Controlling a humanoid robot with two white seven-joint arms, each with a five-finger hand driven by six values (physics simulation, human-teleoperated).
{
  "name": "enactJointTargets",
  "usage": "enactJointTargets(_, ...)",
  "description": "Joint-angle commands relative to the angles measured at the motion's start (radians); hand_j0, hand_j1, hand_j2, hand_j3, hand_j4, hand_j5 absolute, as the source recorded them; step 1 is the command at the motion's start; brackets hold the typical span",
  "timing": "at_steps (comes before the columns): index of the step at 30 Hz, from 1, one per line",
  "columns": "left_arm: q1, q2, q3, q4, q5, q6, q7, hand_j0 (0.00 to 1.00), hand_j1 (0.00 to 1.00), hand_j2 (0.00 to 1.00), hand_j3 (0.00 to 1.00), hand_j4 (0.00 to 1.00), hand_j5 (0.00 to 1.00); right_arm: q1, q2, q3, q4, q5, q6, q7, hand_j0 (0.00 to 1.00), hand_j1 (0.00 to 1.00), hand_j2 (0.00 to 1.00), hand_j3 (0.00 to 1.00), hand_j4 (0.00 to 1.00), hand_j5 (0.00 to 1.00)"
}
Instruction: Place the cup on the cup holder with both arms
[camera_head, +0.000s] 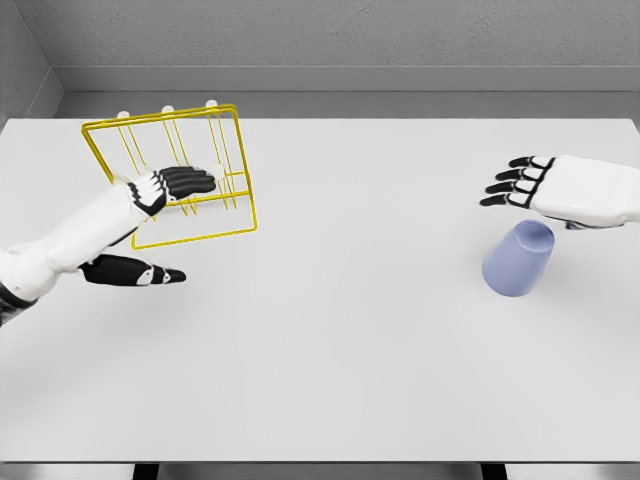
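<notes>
Nearest the camera, the left hand (150, 225) reaches in with its fingers straight and close together and its thumb dropped low, gripping nothing; its fingertips overlap the yellow wire cup holder (175, 175), though contact cannot be told. Far across from it, the right hand (560, 188) hovers flat and loose, also with nothing in it, just above and behind the lavender cup (518, 260), which stands upside down. To do this well, the right hand should probably lower, wrap the cup's wall squarely, then carry it across while the left steadies the holder. Beyond both spreads a white table (330, 370), then grey walls (340, 35).
</notes>
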Motion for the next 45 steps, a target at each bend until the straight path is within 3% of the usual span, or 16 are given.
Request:
enactJointTargets(1, 0.0, -0.033, -0.04, -0.002, 0.006, 0.0, 0.001, 1.0, 1.0, 1.0, 1.0, 1.0, 1.0, 0.0, -0.022, -0.002, -0.023, -0.004, 0.0, 0.001, 1.0, 1.0, 1.0, 1.0, 1.0, 1.0)
enactJointTargets(3, -0.005, -0.05, -0.084, 0.0, 0.006, 0.0, 0.001, 1.0, 1.0, 1.0, 1.0, 1.0, 1.0, 0.0, -0.031, -0.001, -0.035, 0.002, 0.0, 0.001, 1.0, 1.0, 1.0, 1.0, 1.0, 1.0)
enactJointTargets(6, 0.003, -0.064, -0.095, 0.0, 0.018, 0.0, 0.01, 1.0, 1.0, 1.0, 1.0, 1.0, 1.0, 0.008, -0.031, 0.013, -0.032, 0.006, 0.0, 0.001, 1.0, 1.0, 1.0, 1.0, 1.0, 1.0)
enactJointTargets(10, 0.002, -0.05, -0.175, 0.0, 0.185, 0.0, 0.011, 1.0, 1.0, 1.0, 1.0, 1.0, 1.0, 0.015, -0.024, 0.041, -0.032, 0.033, 0.0, 0.001, 1.0, 1.0, 1.0, 1.0, 1.0, 1.0)
enactJointTargets(15, 0.0, -0.001, -0.258, 0.0, 0.333, 0.0, 0.011, 1.0, 1.0, 1.0, 1.0, 1.0, 1.0, 0.029, -0.02, 0.053, -0.032, 0.036, 0.0, 0.002, 1.0, 1.0, 1.0, 1.0, 1.0, 1.0)
enactJointTargets(21, 0.002, 0.018, -0.292, 0.003, 0.363, 0.0, 0.002, 1.0, 1.0, 1.0, 1.0, 1.0, 1.0, 0.037, -0.01, 0.056, -0.03, 0.048, 0.0, 0.002, 1.0, 1.0, 1.0, 1.0, 1.0, 1.0)
enactJointTargets(25, -0.003, 0.062, -0.322, 0.001, 0.506, 0.0, 0.002, 1.0, 1.0, 1.0, 1.0, 1.0, 1.0, 0.041, -0.001, 0.063, -0.03, 0.056, 0.0, 0.002, 1.0, 1.0, 1.0, 1.0, 1.0, 1.0)
enactJointTargets(28, -0.003, 0.077, -0.365, 0.001, 0.54, 0.0, 0.001, 1.0, 1.0, 1.0, 1.0, 1.0, 1.0, 0.041, -0.002, 0.07, -0.034, 0.059, 0.0, 0.002, 0.99, 0.99, 0.99, 0.99, 0.99, 0.99)
enactJointTargets(29, -0.003, 0.085, -0.379, 0.001, 0.541, 0.0, -0.007, 1.0, 1.0, 1.0, 1.0, 1.0, 1.0, 0.041, -0.002, 0.07, -0.035, 0.068, 0.0, 0.001, 0.9, 0.9, 0.9, 0.9, 0.9, 0.9)
enactJointTargets(32, -0.003, 0.09, -0.387, 0.001, 0.543, 0.142, -0.008, 1.0, 1.0, 1.0, 1.0, 1.0, 1.0, 0.041, -0.001, 0.07, -0.038, 0.088, 0.0, 0.001, 0.83, 0.83, 0.83, 0.83, 0.83, 0.83)
enactJointTargets(35, -0.032, 0.088, -0.387, 0.001, 0.644, 0.261, -0.008, 1.0, 1.0, 1.0, 1.0, 1.0, 1.0, 0.043, -0.001, 0.07, -0.038, 0.1, 0.0, 0.001, 0.76, 0.76, 0.76, 0.76, 0.76, 0.76)
enactJointTargets(40, -0.041, 0.09, -0.388, 0.001, 0.678, 0.261, -0.035, 1.0, 1.0, 1.0, 1.0, 1.0, 1.0, 0.043, -0.001, 0.07, -0.038, 0.114, 0.0, 0.014, 0.68, 0.68, 0.68, 0.68, 0.68, 0.68)
enactJointTargets(45, -0.046, 0.082, -0.387, 0.001, 0.642, 0.268, -0.033, 1.0, 1.0, 1.0, 1.0, 1.0, 1.0, 0.041, 0.001, 0.07, -0.038, 0.114, 0.0, 0.022, 0.62, 0.62, 0.62, 0.62, 0.62, 0.62)
